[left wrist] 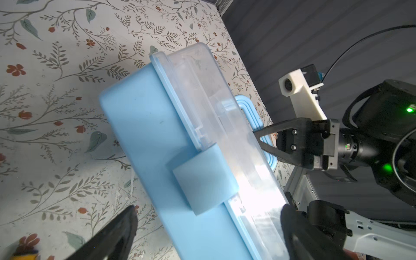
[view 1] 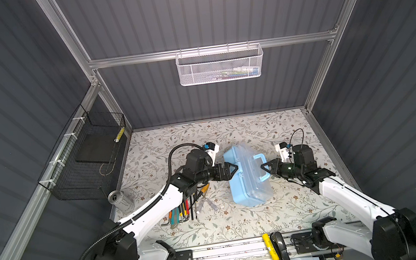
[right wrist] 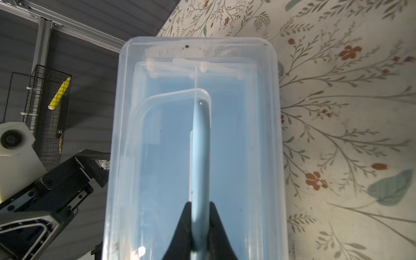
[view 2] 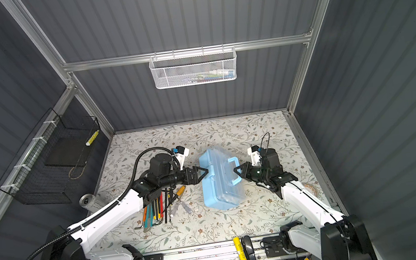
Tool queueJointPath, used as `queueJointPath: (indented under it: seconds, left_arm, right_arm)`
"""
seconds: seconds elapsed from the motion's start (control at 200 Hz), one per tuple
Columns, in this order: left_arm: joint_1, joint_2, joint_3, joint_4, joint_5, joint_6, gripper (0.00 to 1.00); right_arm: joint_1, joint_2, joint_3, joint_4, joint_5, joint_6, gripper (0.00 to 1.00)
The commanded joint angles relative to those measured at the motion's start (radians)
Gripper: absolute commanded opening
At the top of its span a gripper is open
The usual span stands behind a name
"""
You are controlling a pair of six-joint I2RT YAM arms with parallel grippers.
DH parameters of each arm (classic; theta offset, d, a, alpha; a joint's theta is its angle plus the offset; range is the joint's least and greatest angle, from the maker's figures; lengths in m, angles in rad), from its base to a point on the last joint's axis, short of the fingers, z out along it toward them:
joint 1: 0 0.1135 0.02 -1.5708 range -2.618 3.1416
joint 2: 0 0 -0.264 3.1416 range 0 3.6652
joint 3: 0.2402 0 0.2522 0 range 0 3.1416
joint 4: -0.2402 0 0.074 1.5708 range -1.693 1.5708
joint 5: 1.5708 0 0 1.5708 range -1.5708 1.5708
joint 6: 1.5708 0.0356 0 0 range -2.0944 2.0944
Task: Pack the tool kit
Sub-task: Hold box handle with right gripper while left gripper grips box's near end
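Pinching the light blue arched handle (right wrist: pixel 201 146) edge-on, the right claw (right wrist: pixel 200 210) is closed narrow on it. The small rectangular plastic tool kit (view 1: pixel 247 177) lies straight ahead of those fingertips on the floral-patterned table (view 1: pixel 279 216), tipped so its clear lid (right wrist: pixel 243 135) faces them. The left claw (view 1: pixel 234 170) stands wide and holds nothing, with the square blue latch (left wrist: pixel 202 182) just ahead between its fingers. The box looks light, stiff and smooth, so it is likely to slide or swing. The handle seems the surest hold.

mesh basket (view 1: pixel 194 70) contents (too small), tools (view 1: pixel 184 213) partly under left arm (view 1: pixel 154 210)
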Motion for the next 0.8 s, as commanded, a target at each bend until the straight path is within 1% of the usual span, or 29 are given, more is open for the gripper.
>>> queueJointPath:
  seconds: [0.0, 0.08, 0.17, 0.31, 0.425, 0.54, 0.635, 0.796]
  left_arm:
    - [-0.028, 0.033, 0.037, 0.001, -0.011, -0.033, 1.0]
    - [-0.041, 0.047, 0.063, -0.019, -0.019, -0.059, 0.99]
    - [-0.051, 0.068, 0.115, -0.083, -0.033, -0.076, 0.99]
    - [-0.06, 0.086, 0.18, -0.154, -0.055, -0.127, 1.0]
    - [-0.074, 0.102, 0.207, -0.156, -0.053, -0.181, 1.0]
    - [-0.113, 0.147, 0.231, -0.174, -0.066, -0.196, 1.0]
    - [-0.125, 0.18, 0.236, -0.176, -0.042, -0.22, 0.99]
    - [-0.129, 0.198, 0.245, -0.189, -0.045, -0.206, 0.99]
  right_arm:
    - [0.0, -0.002, -0.03, -0.046, 0.07, -0.104, 0.0]
    - [0.0, -0.003, -0.041, -0.032, 0.083, -0.11, 0.0]
    - [0.0, 0.002, -0.048, -0.016, 0.088, -0.113, 0.0]
    - [0.0, 0.009, -0.049, 0.011, 0.076, -0.11, 0.0]
    - [0.001, 0.018, -0.046, 0.018, 0.076, -0.113, 0.0]
    - [0.002, 0.022, -0.047, 0.027, 0.079, -0.112, 0.0]
    - [0.004, 0.021, -0.052, 0.038, 0.082, -0.109, 0.0]
    - [0.008, 0.021, -0.057, 0.037, 0.084, -0.109, 0.0]
